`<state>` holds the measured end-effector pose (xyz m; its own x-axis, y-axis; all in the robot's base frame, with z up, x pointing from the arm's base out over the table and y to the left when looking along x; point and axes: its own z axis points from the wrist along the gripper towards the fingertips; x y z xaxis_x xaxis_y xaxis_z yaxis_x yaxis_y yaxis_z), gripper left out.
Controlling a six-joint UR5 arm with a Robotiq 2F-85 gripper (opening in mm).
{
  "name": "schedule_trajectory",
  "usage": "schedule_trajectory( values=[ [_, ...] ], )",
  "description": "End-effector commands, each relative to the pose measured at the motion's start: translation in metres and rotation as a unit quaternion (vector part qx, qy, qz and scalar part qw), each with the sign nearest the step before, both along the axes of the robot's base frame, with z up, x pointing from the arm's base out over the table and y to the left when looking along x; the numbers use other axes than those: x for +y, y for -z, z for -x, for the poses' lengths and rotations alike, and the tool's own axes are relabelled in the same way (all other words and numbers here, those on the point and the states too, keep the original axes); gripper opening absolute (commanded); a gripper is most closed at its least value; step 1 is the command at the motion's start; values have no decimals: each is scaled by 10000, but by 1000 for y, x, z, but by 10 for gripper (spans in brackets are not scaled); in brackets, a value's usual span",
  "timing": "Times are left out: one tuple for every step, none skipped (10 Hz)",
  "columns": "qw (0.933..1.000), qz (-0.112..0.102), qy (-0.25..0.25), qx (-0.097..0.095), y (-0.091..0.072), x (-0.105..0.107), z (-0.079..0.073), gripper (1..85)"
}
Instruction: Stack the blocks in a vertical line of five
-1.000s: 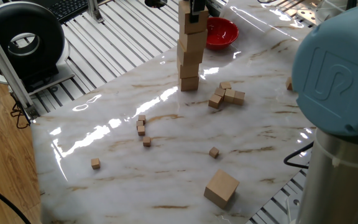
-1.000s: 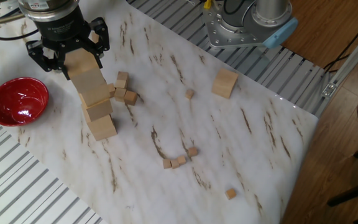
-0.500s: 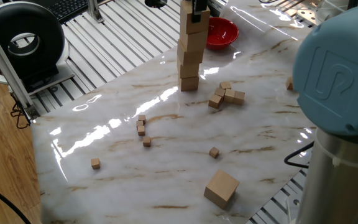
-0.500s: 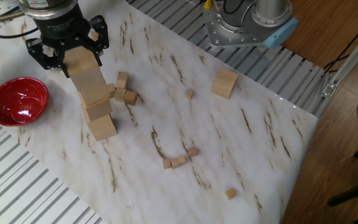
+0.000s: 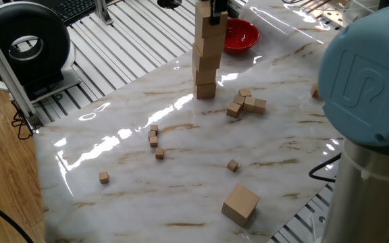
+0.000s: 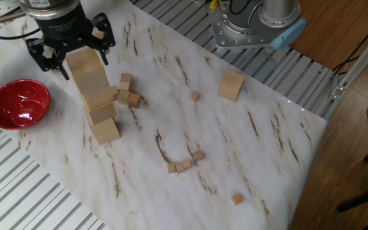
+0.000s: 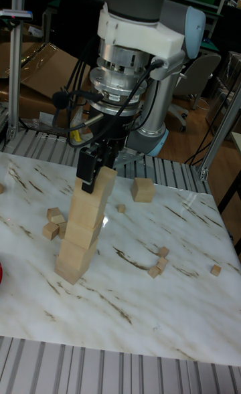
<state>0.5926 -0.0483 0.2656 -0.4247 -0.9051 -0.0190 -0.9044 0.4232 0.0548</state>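
Marble-patterned worktop (image 6: pixel 260 147), seen from my remote station. The gripper (image 6: pixel 75 57) hangs over the side of the worktop where a red bowl (image 6: pixel 18 102) sits close to the edge. Its jaws stand parted, one finger on either side of the top block (image 6: pixel 84 62). As far as I can tell, they sit just off its faces rather than clamping it.

The stack (image 6: pixel 98 102) stands on the worktop just beside the bowl, well in from the corners. In the tall fixed view I count five blocks for certain. One fixed view cuts off the top of the column, so I cannot rule out another. Its long axis runs straight up from the worktop. The blocks are staggered and slightly twisted against each other, so the column leans a little as it rises.

One more large block, the loose block (image 6: pixel 231 85), lies alone near the edge by the robot's base, well apart from the stack. I judge that it is the sixth and need not be fetched and placed.

Tiny cubes (image 6: pixel 184 165) lie scattered across the worktop, with some clustered just beside the stack's foot.
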Motion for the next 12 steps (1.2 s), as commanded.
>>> schedule_trajectory(
  values=[
    [9999,-115,-45,37,-1,6,2,783],
    [9998,-153,-43,137,-2,8,7,830],
    [9997,-135,23,202,-3,7,11,850],
    [9992,-8,172,368,-6,3,21,850],
    [9992,112,147,342,-9,-1,22,850],
    [9992,229,67,316,-10,-7,21,850],
    [9993,243,61,262,-10,-8,19,850],
    [9994,301,9,170,-11,-12,16,850],
    [9994,323,-21,131,-11,-15,15,850],
    [9996,283,-59,54,-11,-15,11,850],
    [9996,251,-104,-23,-11,-15,8,850],
    [9998,162,-18,-84,-14,-11,8,850]
  ],
)
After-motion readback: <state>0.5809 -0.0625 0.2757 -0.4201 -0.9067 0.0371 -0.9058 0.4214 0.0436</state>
